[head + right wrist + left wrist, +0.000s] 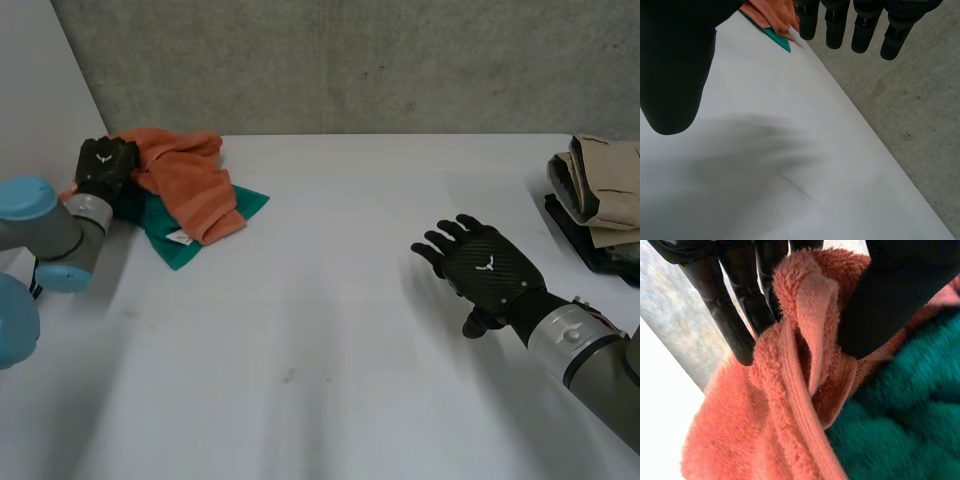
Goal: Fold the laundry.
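Remote laundry session: at the far left of the white tabletop (330, 330), my left hand (105, 168) grips a thick fold of the orange towel (190, 170). Its fingers (732, 322) and thumb (890, 305) pinch the fluffy terry loops and a ribbed hem band between them. The orange towel lies crumpled over a teal towel (195, 240) of the same shaggy pile. The teal towel's pointed corners spread flat on the tabletop, and a small white label (180, 237) shows near one edge. My right hand (487, 265) hovers well apart over bare tabletop, fingers (862, 32) straight and spread, holding nothing. At the right edge sits a stack of folded beige and black garments (600, 190). A rough grey concrete wall (350, 60) stands behind.
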